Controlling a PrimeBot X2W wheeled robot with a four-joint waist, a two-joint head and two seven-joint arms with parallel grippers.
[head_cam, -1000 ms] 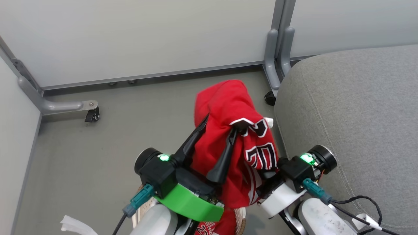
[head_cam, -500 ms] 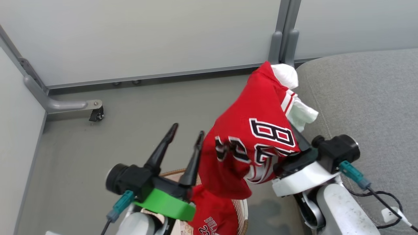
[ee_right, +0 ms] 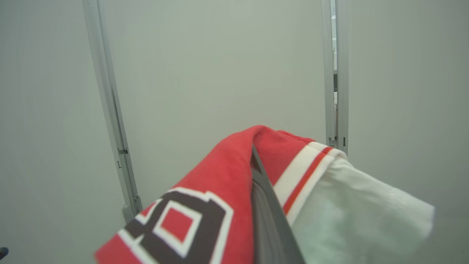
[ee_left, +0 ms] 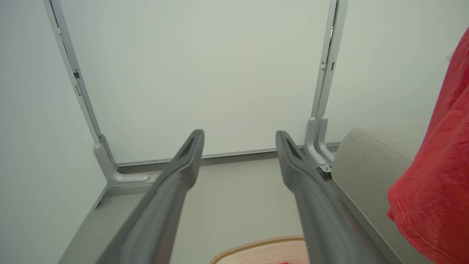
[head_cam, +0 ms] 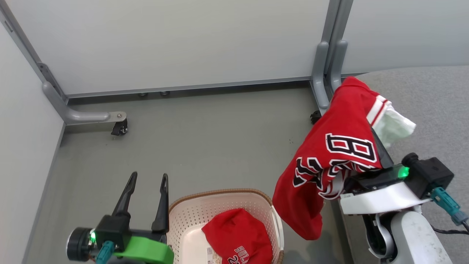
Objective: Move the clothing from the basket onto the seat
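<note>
Swung right, away from the basket (head_cam: 220, 192), the red jersey (head_cam: 329, 146) hangs at the edge of the seat (head_cam: 432, 95), pinched between the right fingers (ee_right: 261, 190). The left fingers (head_cam: 163, 198) stand spread and empty. If released here, its dangling bulk could slide to the floor (head_cam: 205, 128).

Floor (head_cam: 205, 139): plain grey-green, matte. Pale panels (head_cam: 183, 40) close it off at back and left side, grey rail (head_cam: 220, 85) along back base. Upright post (head_cam: 331, 33) joins two back panels. Curved post feet (head_cam: 322, 73) at its bottom, right caster (head_cam: 315, 117), small and black, just beside them. Left corner: corner foot (head_cam: 88, 117) lies along floor, left caster (head_cam: 120, 129), black, at its end. Two small studs (head_cam: 152, 94) under back rail.
</note>
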